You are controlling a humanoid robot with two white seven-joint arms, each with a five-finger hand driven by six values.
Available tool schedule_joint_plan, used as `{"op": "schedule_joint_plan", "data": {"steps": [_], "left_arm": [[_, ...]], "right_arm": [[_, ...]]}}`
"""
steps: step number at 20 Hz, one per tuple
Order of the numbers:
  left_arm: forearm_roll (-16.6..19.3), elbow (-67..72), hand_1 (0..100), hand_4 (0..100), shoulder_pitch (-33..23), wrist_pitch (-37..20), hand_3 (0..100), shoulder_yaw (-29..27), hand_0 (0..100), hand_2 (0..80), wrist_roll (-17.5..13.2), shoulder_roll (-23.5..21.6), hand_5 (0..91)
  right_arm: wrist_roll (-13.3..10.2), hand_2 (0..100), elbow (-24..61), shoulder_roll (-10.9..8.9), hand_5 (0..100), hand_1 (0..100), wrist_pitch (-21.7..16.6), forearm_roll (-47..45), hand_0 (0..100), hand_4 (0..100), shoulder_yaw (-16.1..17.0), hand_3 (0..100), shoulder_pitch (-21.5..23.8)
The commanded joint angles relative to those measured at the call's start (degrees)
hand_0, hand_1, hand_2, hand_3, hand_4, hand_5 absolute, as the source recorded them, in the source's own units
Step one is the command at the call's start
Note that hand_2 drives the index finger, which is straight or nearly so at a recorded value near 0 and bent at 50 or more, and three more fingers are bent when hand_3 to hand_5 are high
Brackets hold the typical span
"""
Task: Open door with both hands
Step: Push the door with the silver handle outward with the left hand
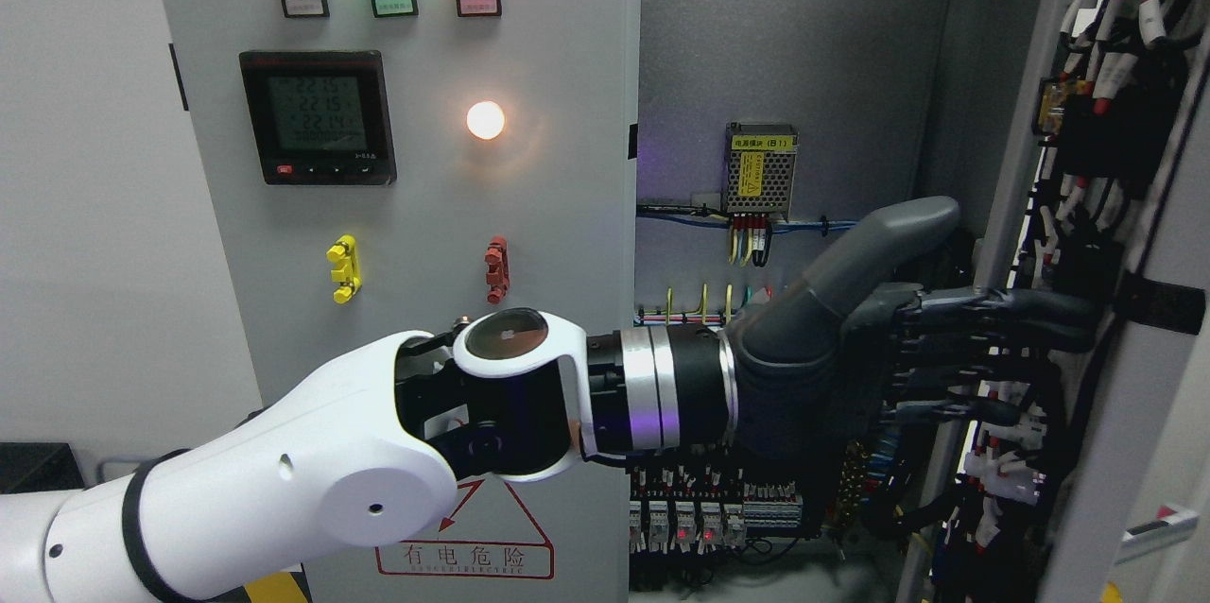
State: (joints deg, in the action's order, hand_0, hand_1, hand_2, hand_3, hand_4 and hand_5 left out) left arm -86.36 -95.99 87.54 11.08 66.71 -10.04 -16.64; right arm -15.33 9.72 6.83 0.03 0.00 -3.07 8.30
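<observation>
The left hand [955, 338] reaches across the open cabinet, its fingers [1030, 308] stretched out flat against the inner edge of the right door [1125, 376], holding nothing. To do well, push evenly outward, clear of the wiring [1087, 140].

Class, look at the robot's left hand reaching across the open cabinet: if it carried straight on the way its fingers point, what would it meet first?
The left hand points right, its fingers extended toward the opened door. It would most likely meet that door's inner face, with its wiring, first. The fingertips may already touch it; depth is unclear.
</observation>
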Motion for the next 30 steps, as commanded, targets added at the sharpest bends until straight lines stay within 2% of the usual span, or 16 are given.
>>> {"op": "schedule_joint_plan", "data": {"steps": [1,7,11,14,20,23,25,30], "left_arm": [[0.14,2.73,0,0,1.05,-0.1,0,1.49,0,0.0,2.21,12.32,0.0],[3.04,7.04,0,0,1.23,-0.71,0,5.18,0,0.0,3.45,18.47,0.0],[3.3,10.55,0,0,1.23,-0.8,0,5.36,0,0.0,5.73,23.39,0.0],[3.31,15.2,0,0,1.4,-0.89,0,5.36,0,0.0,6.08,27.79,0.0],[3.39,17.76,0,0,1.93,-3.61,0,5.88,0,0.0,6.26,28.15,0.0],[3.13,19.26,0,0,2.02,-5.89,0,6.41,0,0.0,8.63,28.24,0.0],[3.22,19.79,0,0,2.02,-7.65,0,7.99,0,0.0,8.98,28.24,0.0],[3.22,19.7,0,0,2.37,-7.74,0,7.99,0,0.0,8.98,28.06,0.0]], "right_arm": [[0.04,0,0.3,0.02,0,0,-0.03,-1.58,0,0,0.0,0,0.05],[0.04,0,0.39,-0.07,0,0,-0.03,-1.58,0,0,0.0,0,-0.04],[0.04,0,0.39,0.02,0,0,-0.03,-1.5,0,0,-0.09,0,-0.04],[0.04,0,0.39,-0.07,0,0,-0.03,-1.58,0,0,0.0,0,-0.04],[0.13,0,0.39,-0.07,0,0,-0.03,-1.5,0,0,0.0,0,-0.04],[0.13,0,0.57,-0.07,0,0,-0.03,-1.5,0,0,0.0,0,-0.04],[0.04,0,0.83,-0.07,0,0,-0.03,-1.41,0,0,-0.09,0,-0.13],[0.04,0,2.41,-0.07,0,0,-0.03,-1.32,0,0,-0.18,0,-0.13]]}}
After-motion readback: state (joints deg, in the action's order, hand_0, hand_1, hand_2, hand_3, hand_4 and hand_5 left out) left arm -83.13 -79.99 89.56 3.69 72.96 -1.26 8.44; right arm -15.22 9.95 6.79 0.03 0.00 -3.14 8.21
